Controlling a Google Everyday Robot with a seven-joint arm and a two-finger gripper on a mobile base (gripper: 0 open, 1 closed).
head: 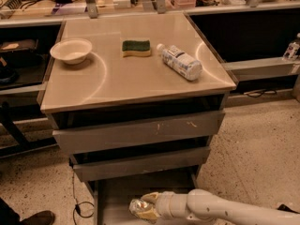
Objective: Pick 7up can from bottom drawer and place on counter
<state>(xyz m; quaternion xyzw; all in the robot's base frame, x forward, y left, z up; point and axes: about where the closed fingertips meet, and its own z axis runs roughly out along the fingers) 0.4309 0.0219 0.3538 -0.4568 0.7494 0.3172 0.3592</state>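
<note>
Down at bottom centre, the end effector point(147, 207) grips the shiny metal can point(136, 206) above the floor of the shallow grey bottom drawer point(115, 197); the brushed tabletop point(140, 81) above carries a round bowl point(71, 50), sponge point(136, 48) and plastic bottle point(180, 61).

The small silvery 7up can point(136, 206) was half covered by the pale two-finger gripper point(144, 207), which was well above the floor of the grey metal bottom drawer point(112, 196). The markings of the can were too blurred to be read. The front of this drawer and much of its floor were cut off by the lower edge, and one part was hidden under the white robot arm point(220, 211), which was itself cut off at the lower right. The print on the clear plastic bottle point(180, 62) on the beige-grey metal counter point(126, 83) could not be read. The insides of the two scuffed upper drawers point(140, 132) were lost in shadow. A dark shoe point(35, 218) was cut off at the lower left corner.
</note>
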